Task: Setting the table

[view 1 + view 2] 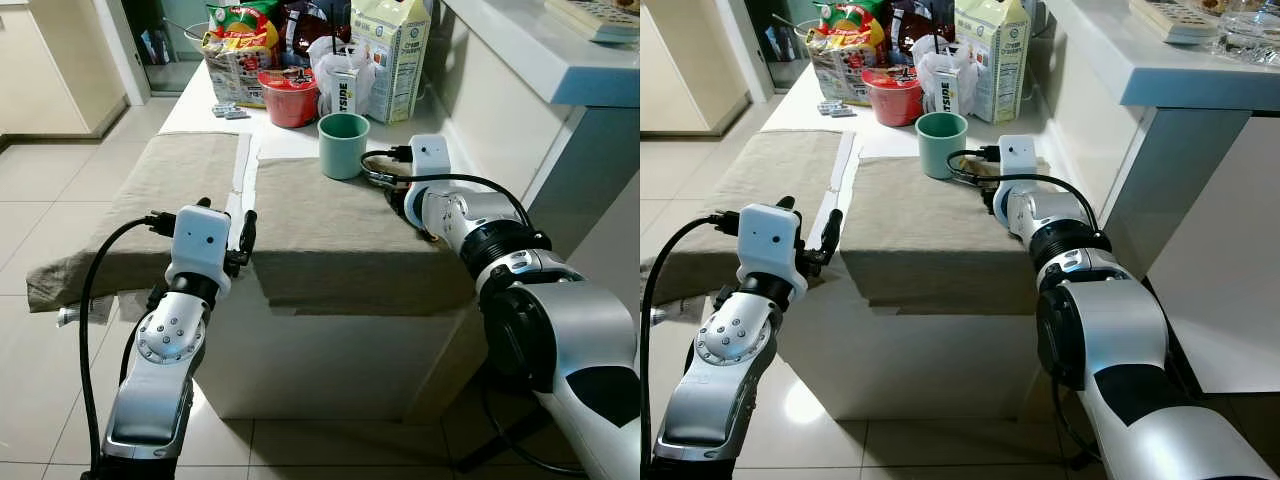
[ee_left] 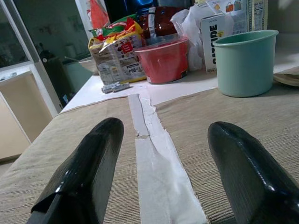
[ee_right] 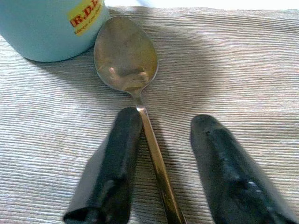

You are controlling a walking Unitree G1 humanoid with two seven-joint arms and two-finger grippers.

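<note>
- Risk: the right gripper [image 3: 161, 170] is low over a spoon [image 3: 128, 65] on the right mat [image 1: 330, 235], fingers apart with the handle between them, lying against one finger [image 3: 110, 168]; closing off-centre could make the thin handle slip or twist away.
- Risk: the spoon's bowl sits just beside a green cup [image 1: 343, 145]; a nudge forward could push the spoon into it.
- The spoon is dull metal, flat, bowl upward, near the mat's far right corner.
- The left gripper [image 2: 161, 163] hovers wide open, empty, over the white gap between the two mats; a red bowl [image 1: 288, 96] stands beyond.
</note>
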